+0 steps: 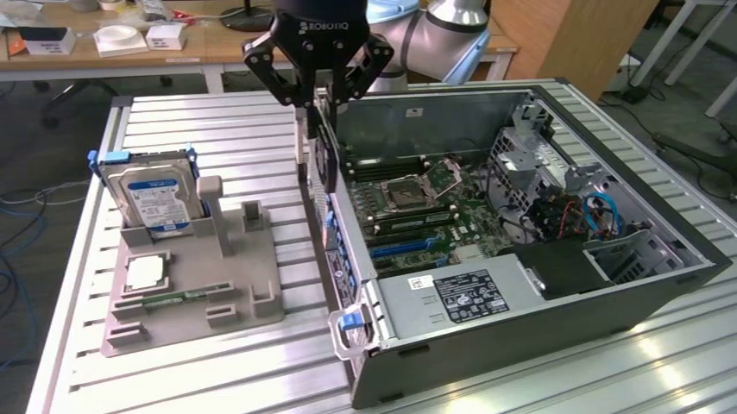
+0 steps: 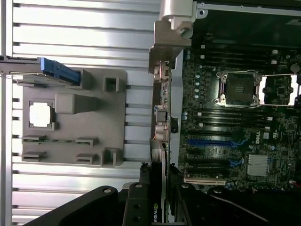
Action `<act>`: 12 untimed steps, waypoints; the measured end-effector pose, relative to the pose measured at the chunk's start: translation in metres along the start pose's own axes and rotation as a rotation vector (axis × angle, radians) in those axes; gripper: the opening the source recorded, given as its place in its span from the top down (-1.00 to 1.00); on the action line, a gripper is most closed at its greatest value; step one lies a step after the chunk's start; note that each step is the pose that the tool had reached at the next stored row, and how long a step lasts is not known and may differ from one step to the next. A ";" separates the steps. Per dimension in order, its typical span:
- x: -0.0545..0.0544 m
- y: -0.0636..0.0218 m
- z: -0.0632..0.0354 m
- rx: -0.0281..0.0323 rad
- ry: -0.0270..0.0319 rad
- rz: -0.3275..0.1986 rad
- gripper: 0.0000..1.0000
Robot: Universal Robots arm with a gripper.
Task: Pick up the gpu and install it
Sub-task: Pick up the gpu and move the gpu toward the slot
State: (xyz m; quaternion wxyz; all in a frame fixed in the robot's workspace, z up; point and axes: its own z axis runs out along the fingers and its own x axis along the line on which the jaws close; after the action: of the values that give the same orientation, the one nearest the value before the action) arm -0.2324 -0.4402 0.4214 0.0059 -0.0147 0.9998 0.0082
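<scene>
Here the black two-fingered gripper (image 1: 323, 102) (image 2: 160, 172) is clamped on the top edge of the gpu (image 1: 328, 151) (image 2: 155, 207), a thin dark circuit card with a silver metal bracket at one end. The card hangs upright from the fingers, edge-on in the wrist view. It is above the near wall of the open black computer case (image 1: 645, 293), right at the boundary between that wall and the slatted aluminium table (image 1: 230, 362). Inside the case lies the green motherboard (image 1: 426, 216) (image 2: 225, 141), just beside the card. On the exterior view's left, well apart from the card, sits a grey plastic holder tray (image 1: 196, 285) (image 2: 70, 132). It carries an upright hard drive with a blue-and-white label (image 1: 155, 198) (image 2: 59, 73), a square silver processor chip (image 1: 148, 272) (image 2: 40, 114) and a narrow green memory stick (image 1: 173, 297) (image 2: 56, 140).
</scene>
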 end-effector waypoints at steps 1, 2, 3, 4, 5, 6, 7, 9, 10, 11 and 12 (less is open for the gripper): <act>-0.001 0.0000 0.0000 0.0000 0.0001 0.000 0.48; -0.001 0.0000 0.0000 0.0000 0.0001 0.000 0.48; -0.002 0.0000 0.0001 0.0000 0.0002 0.000 0.48; -0.003 -0.0001 0.0000 0.0000 0.0004 0.000 0.48; -0.004 -0.0001 0.0000 0.0000 0.0006 0.000 0.48; -0.005 -0.0002 0.0000 0.0000 0.0007 0.000 0.48; -0.006 -0.0002 0.0000 0.0000 0.0009 0.000 0.48; -0.008 -0.0002 0.0001 -0.0001 0.0013 0.000 0.48; -0.009 -0.0003 0.0001 -0.0001 0.0015 0.000 0.48; -0.010 -0.0003 0.0001 0.0000 0.0017 0.000 0.48; -0.011 -0.0003 0.0001 0.0000 0.0019 0.000 0.48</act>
State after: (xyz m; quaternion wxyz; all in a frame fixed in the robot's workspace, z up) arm -0.2214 -0.4402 0.4214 0.0049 -0.0147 0.9998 0.0082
